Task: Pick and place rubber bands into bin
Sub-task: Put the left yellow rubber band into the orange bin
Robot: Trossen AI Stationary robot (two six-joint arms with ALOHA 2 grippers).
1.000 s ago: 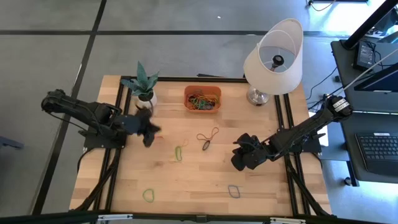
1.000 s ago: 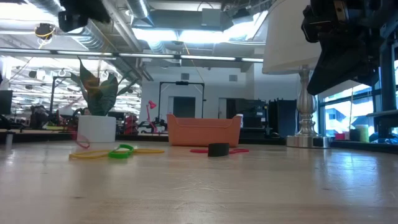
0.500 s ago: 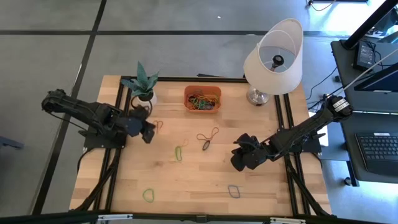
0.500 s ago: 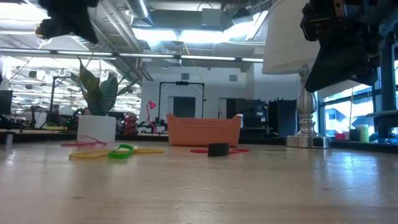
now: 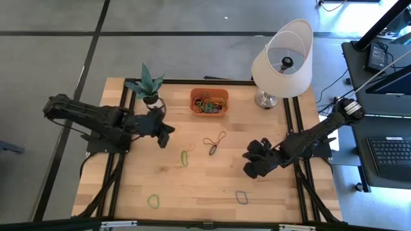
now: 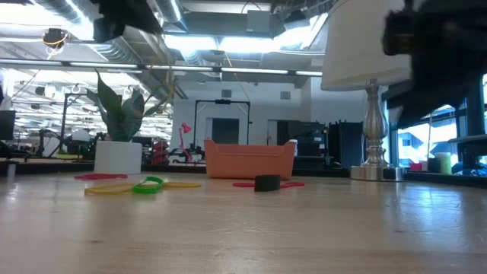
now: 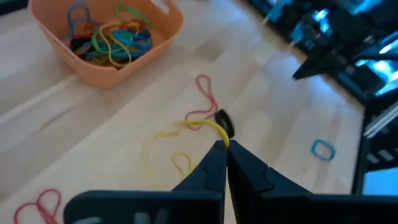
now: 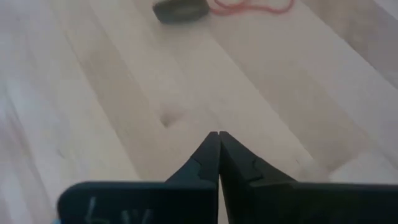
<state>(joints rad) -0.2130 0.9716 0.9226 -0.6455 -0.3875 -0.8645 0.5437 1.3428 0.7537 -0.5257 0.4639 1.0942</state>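
Currently, what I see from the remote station:
Left claw (image 5: 166,131): fingers pressed together, a yellow band held at their tips; it hangs over the worktop's left half, near the plant pot (image 5: 151,101), nose toward the middle.
Right claw (image 5: 252,162): fingers pinched together too, empty as far as I can see; over the right half, off the surface, well short of the lamp (image 5: 281,56).
Bin (image 5: 209,101): orange, at the far edge between pot and lamp; a tangle of coloured bands already inside.
Rubber bands on the worktop: red twisted band (image 5: 215,138) and black band (image 5: 212,150) mid-worktop, just beside each other; green band (image 5: 184,158) with a yellow band (image 7: 208,128) left of those.
Red band (image 7: 41,205): near the pot, by my left claw.
Green loop (image 5: 154,202): toward the near-left corner.
Grey-blue loop (image 5: 241,197): near edge, right of centre, apart from the rest.
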